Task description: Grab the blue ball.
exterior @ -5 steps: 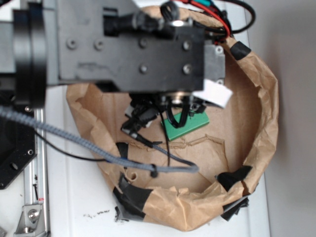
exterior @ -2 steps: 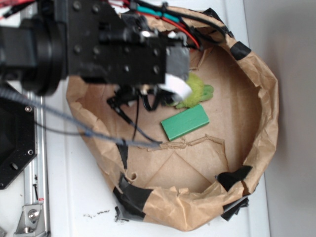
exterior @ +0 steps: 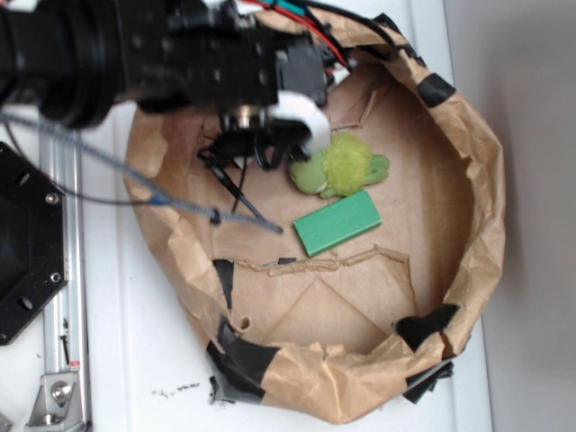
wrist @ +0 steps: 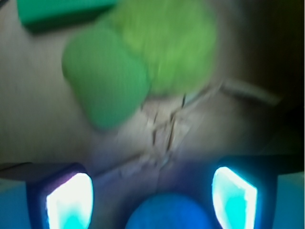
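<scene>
**Ball sits between the fingers**

Hovering near the paper bowl's upper-left rim, the gripper has its fingers spread apart, with the blue ball lying between them, not yet clamped. The green plush toy and flat green block lie mid-bowl, just beside each other.

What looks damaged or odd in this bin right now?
The paper bin is crumpled, its rim patched with black tape. The cardboard floor shows a ragged tear below the green block. The toy looks intact.
</scene>
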Controlling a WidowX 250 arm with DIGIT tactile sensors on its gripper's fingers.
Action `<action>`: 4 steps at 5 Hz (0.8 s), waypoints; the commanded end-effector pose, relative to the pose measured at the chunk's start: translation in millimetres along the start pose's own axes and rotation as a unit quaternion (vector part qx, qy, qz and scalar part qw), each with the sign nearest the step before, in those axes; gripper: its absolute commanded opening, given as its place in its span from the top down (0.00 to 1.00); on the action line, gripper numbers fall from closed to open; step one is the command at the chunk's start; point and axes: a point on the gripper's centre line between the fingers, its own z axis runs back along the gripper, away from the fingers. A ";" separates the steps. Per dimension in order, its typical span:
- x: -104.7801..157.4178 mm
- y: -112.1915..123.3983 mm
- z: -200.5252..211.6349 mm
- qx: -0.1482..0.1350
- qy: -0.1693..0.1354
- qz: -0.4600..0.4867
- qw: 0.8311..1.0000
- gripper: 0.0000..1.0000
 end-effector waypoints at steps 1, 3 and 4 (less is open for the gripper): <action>-21.6 12.7 -4.8 -0.004 0.045 0.036 0.998 1.00; -14.8 9.5 5.5 0.004 0.036 0.034 0.999 1.00; 12.8 3.1 38.6 0.006 -0.009 0.033 0.999 1.00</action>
